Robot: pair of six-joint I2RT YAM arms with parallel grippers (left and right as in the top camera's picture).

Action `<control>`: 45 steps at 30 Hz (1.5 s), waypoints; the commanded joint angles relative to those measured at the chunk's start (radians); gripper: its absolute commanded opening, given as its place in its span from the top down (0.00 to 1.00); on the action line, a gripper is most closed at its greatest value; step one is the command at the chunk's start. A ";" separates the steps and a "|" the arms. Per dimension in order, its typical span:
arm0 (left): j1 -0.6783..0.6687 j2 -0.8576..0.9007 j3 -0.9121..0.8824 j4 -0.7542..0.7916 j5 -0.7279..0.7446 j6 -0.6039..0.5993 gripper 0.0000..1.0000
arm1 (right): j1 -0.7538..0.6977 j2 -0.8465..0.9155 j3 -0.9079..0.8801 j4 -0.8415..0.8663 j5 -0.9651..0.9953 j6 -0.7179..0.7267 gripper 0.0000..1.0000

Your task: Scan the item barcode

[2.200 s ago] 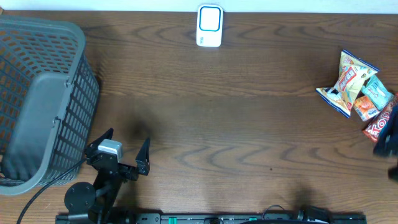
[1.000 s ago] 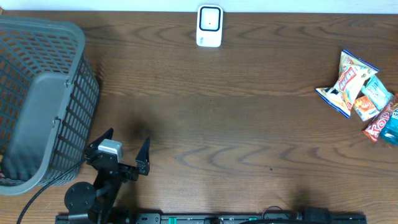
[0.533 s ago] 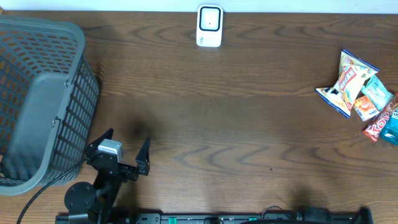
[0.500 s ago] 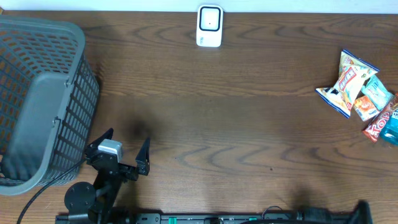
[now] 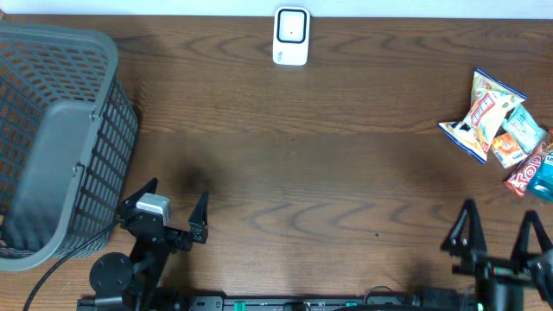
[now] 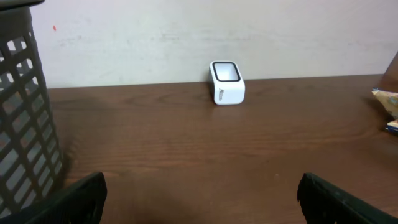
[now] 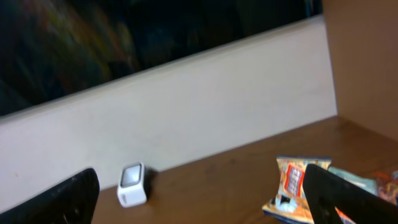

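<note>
two grippers, both at the near edge of the table point(image 5: 302, 164), both empty.
left gripper point(image 5: 177, 206): jaws spread wide, nothing between them. it sits near-left, just beside the basket's near corner.
right gripper point(image 5: 498, 235): jaws spread wide as well, nothing held. it sits near-right, well short of the snacks.
in each wrist view my two fingers point(image 6: 81, 199) show only as dark tips in the bottom corners.

one grey mesh basket point(image 5: 52, 130) along the left side, mid-depth.

one pile of snack packets point(image 5: 497, 130) at the right edge, mid-depth, overlapping. i count five:
- yellow-white packet point(image 5: 486, 108)
- light blue packet point(image 5: 527, 128)
- orange packet point(image 5: 508, 149)
- red packet point(image 5: 525, 175)
- teal packet point(image 5: 544, 180), cut off by the frame edge

i can't make out a barcode on any of them at this size.

one white barcode scanner point(image 5: 291, 36) at the far edge, centre, close to the wall point(image 6: 186, 31). it's well apart from the pile. it is straight ahead in the left wrist view and lower left in the right wrist view.
</note>
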 commanded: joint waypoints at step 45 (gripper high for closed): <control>-0.004 -0.002 0.006 0.001 -0.005 0.014 0.02 | 0.009 -0.005 -0.686 0.487 -0.006 0.037 0.01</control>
